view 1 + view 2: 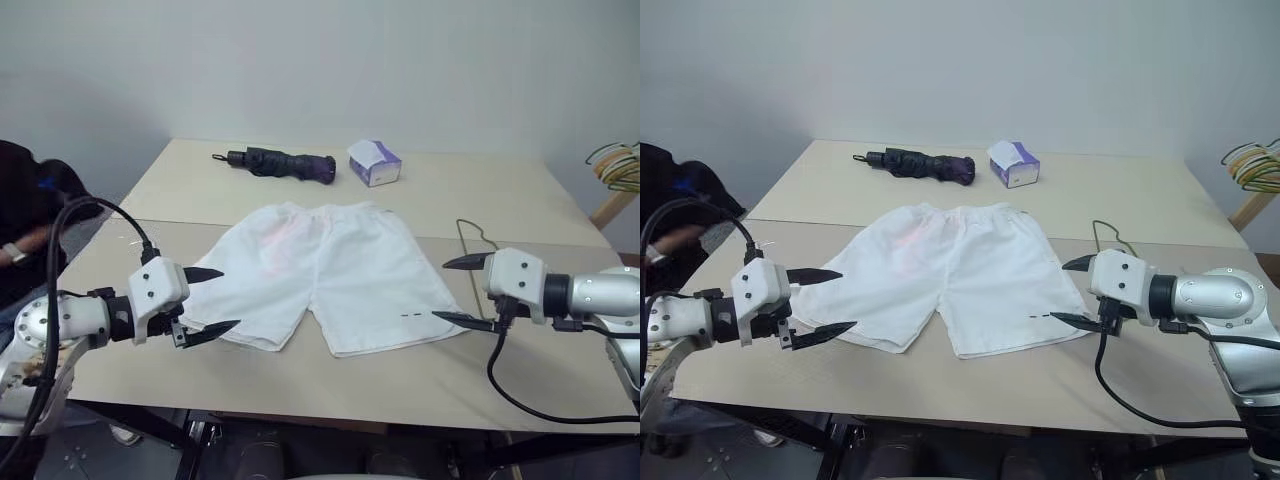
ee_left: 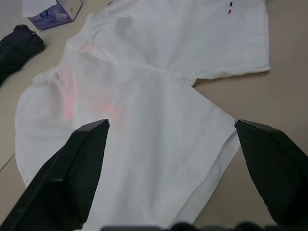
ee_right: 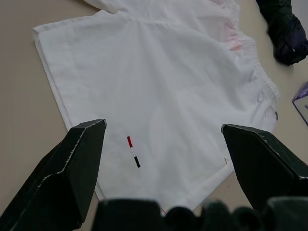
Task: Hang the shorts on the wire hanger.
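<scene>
The white shorts (image 1: 330, 265) lie flat in the middle of the table, waistband away from me, with a faint pink patch on the left leg and a small dark mark (image 3: 134, 151) near the right leg's hem. A thin loop of the wire hanger (image 1: 473, 235) shows on the table just right of the shorts; the rest is hidden behind my right gripper. My left gripper (image 1: 230, 298) hovers open beside the left leg hem, pointing inward. Facing it across the shorts, my right gripper (image 1: 440, 290) is open beside the right leg hem. Both are empty.
A folded dark umbrella (image 1: 285, 163) and a white-and-purple tissue box (image 1: 375, 162) lie at the back of the beige table (image 1: 500, 190). A bunch of yellow and green hangers (image 1: 618, 165) hangs at the right edge. A person (image 1: 25, 220) sits at the left.
</scene>
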You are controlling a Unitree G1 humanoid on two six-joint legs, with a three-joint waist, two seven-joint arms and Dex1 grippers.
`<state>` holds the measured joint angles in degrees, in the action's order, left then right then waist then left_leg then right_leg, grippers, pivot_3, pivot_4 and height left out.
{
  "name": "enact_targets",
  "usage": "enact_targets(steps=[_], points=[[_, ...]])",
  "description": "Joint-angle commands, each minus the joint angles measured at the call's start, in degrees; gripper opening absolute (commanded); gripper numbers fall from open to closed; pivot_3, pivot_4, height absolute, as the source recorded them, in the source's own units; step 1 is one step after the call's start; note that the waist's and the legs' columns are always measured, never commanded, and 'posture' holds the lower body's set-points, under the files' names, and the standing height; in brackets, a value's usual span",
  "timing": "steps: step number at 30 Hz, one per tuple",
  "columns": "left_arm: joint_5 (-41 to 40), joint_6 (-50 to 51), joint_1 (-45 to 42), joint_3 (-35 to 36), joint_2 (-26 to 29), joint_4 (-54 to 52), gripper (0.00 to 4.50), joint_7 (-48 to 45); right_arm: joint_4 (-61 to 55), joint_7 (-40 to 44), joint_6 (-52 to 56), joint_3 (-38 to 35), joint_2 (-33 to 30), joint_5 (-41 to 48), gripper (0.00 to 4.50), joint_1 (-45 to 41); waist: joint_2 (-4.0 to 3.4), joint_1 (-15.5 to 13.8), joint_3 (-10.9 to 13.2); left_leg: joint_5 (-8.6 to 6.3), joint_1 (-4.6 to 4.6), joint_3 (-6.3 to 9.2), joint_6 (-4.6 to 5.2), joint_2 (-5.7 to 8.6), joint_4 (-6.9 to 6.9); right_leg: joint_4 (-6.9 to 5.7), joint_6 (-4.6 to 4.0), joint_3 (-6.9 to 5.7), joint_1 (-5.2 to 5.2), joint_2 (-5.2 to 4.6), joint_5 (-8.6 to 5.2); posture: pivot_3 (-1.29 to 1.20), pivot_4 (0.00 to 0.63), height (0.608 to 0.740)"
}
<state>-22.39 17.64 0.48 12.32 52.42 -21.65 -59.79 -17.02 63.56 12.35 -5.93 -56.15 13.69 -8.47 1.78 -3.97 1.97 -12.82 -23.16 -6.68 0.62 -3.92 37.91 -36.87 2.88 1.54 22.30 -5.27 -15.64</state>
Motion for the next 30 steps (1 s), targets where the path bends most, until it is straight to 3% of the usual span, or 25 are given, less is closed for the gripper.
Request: enact_targets(steps=[1,15,24,30], points=[[-1.3,1.8,-2.2,0.5,-0.7,-0.7,4.50,1.9,-1.5,-0.4,-0.6,-2.3,-1.2,0.3,4.46,-0.7,0.00,0.0,0.0,0.00,0.00,0.00,0.00,0.00,0.00,0.00,0.00,0.00,0.00,0.00,0.00,0.15,0.000,0.740],[-1.6,5.7,-6.2,-3.1,-2.3,-2.5,4.50,3.2,-1.9,-1.0,0.2,-2.6,-1.7,0.4,4.46,-0.7,0.00,0.0,0.0,0.00,0.00,0.01,0.00,0.00,0.00,0.00,0.01,0.00,-0.01,0.01,0.00,0.14,0.000,0.740],[0.1,9.7,-13.7,-16.1,-6.8,-1.5,4.50,2.6,-3.7,-3.1,2.2,-3.7,-1.4,0.7,4.46,0.6,0.02,0.3,0.0,0.01,-0.03,0.04,0.00,0.02,0.08,-0.01,0.02,0.00,-0.04,0.03,0.01,0.09,0.000,0.740],[5.5,7.9,-18.8,-26.5,-11.8,1.9,4.50,2.4,-6.6,-5.6,3.8,-4.8,-0.4,0.5,4.46,3.8,0.02,0.5,0.0,0.01,-0.04,0.06,0.01,0.03,0.18,-0.04,0.03,0.00,-0.06,0.04,0.02,0.06,0.000,0.740]])
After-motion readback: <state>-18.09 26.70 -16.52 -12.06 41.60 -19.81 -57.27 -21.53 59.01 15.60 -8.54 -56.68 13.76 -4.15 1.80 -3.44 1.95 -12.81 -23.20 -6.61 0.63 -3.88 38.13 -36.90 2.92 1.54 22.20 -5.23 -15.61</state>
